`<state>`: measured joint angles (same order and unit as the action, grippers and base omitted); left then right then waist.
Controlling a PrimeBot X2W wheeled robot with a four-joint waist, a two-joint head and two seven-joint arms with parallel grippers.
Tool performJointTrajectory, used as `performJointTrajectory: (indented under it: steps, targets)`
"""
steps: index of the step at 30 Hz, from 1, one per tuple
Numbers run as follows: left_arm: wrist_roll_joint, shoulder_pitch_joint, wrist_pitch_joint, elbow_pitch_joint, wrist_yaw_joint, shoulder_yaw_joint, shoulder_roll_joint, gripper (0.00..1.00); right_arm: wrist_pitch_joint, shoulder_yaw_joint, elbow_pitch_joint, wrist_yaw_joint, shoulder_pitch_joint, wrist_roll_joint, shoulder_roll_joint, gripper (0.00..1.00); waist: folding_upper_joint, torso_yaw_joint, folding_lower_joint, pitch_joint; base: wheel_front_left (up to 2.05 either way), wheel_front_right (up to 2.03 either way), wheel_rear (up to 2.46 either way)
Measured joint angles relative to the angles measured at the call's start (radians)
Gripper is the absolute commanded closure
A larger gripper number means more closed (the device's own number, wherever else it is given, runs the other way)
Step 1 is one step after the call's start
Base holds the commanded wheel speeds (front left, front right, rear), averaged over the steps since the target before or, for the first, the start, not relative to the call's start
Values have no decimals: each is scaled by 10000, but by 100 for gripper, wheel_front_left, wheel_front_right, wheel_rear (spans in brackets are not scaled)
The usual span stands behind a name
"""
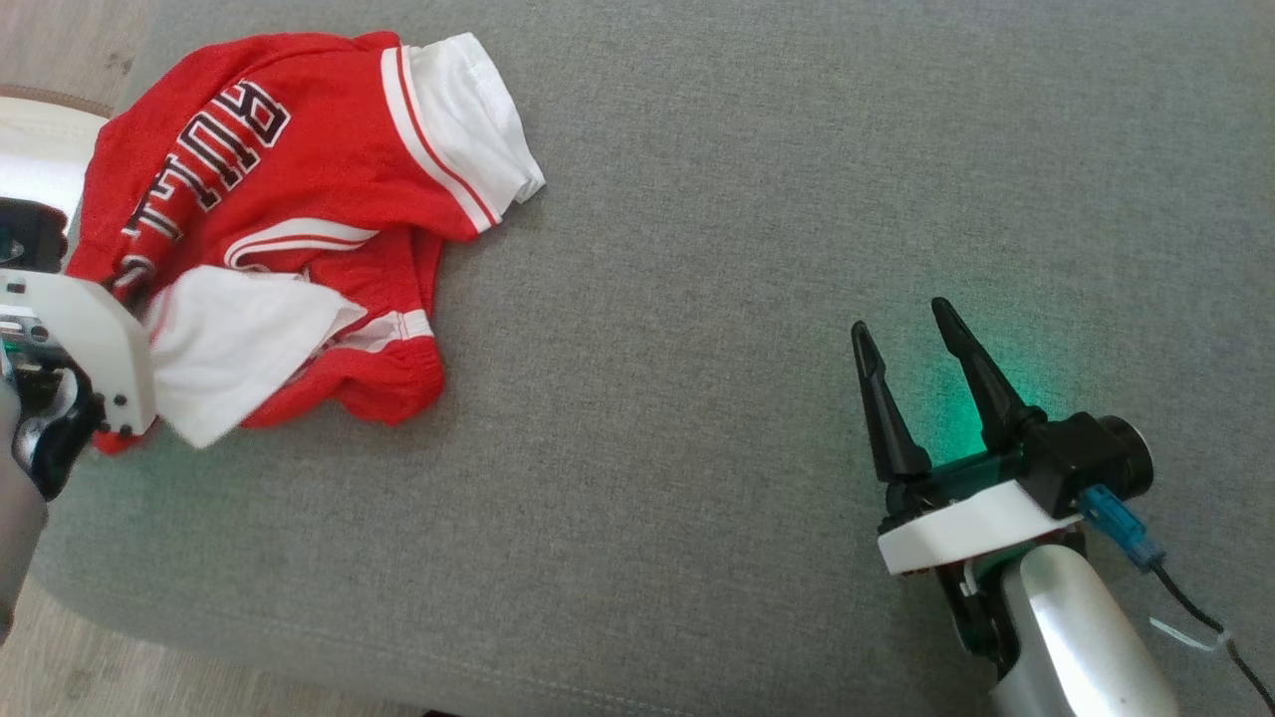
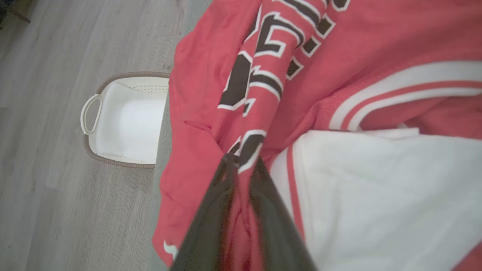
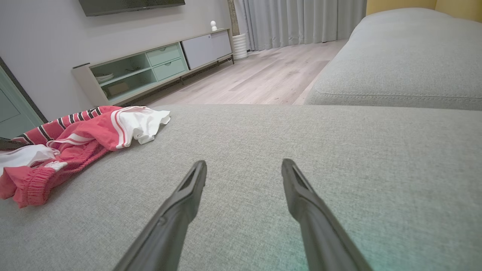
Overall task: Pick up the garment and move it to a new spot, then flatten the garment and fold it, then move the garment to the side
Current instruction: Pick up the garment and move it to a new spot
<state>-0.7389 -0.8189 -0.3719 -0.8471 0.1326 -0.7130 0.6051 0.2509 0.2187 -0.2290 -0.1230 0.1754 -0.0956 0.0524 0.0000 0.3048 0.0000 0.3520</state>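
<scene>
Lying crumpled at the left edge of the grey sofa (image 1: 697, 249), the red-and-white jersey (image 1: 299, 199) had a fold pinched in the left hand (image 2: 243, 162); the right hand (image 1: 899, 317) hovered spread, well apart.

The garment (image 1: 299, 179) is soft cloth, the sofa (image 1: 697, 299) coarse matt weave, the basket (image 2: 124, 120) smooth plastic.

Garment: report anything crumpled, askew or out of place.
The garment lies bunched and folded over itself at the left edge of the cushion, lettering creased. Its side hangs past that edge, over a basket on the floor.
</scene>
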Motion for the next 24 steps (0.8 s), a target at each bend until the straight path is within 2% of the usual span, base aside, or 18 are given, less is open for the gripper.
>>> performJointTrajectory:
  steps: [4, 8, 15, 21, 24]
  targets:
    - [-111, -149, 479, -242, 0, -90, -35, 100, 0, 6, 0, 0, 3, 0, 2, 0, 0, 6, 0, 11, 0, 0, 0]
    - [4, -579, 1384, -479, 0, -121, -4, 100, 0, 17, -25, 0, 10, -4, 2, 0, 0, 11, 0, -73, 0, 0, 0]
    - [318, -1193, 3024, -752, -4, 21, 351, 100, 0, 56, -117, 0, 33, -322, 2, 0, 0, -71, 0, -572, 0, 0, 0]
    - [341, -1706, 4255, -357, -67, 368, 430, 100, 0, 134, -165, 2, -36, -740, 2, 0, 1, -97, -1, -1230, 0, 0, 0]
    - [12, -1967, 4614, 105, -96, 686, 403, 100, 0, 259, -140, 0, -113, -1097, -2, 0, 1, -205, -2, -1686, 0, 0, 0]
